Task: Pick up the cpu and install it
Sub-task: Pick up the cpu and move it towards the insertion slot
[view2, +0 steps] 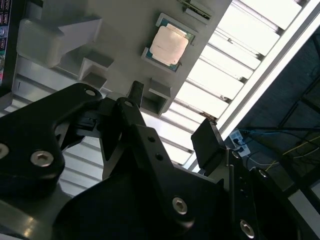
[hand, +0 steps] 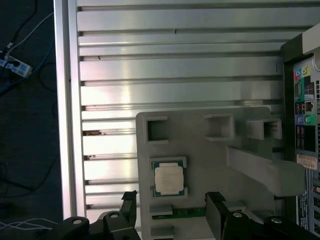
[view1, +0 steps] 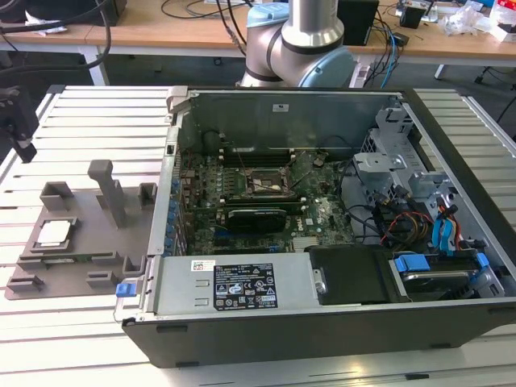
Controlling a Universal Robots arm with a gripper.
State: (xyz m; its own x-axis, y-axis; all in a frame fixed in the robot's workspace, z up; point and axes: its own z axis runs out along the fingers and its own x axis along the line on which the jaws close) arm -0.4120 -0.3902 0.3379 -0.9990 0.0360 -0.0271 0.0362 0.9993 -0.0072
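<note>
We saw a slatted metal table (view1: 81, 121) whose pale bars shone with a bright glare. Behind it in the exterior view stood a wooden desk (view1: 145, 24) strewn with dark cables (view1: 193, 10). Past the table's edge, in the first wrist view, lay a dark floor (hand: 25, 150) with loose wires (hand: 30, 32).

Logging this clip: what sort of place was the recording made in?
Probably a robotics lab set up for PC assembly: a robot arm stands behind an open computer case on a slatted metal table, the cpu sits in a grey fixture beside it, and cable-strewn wooden desks run behind.
</note>
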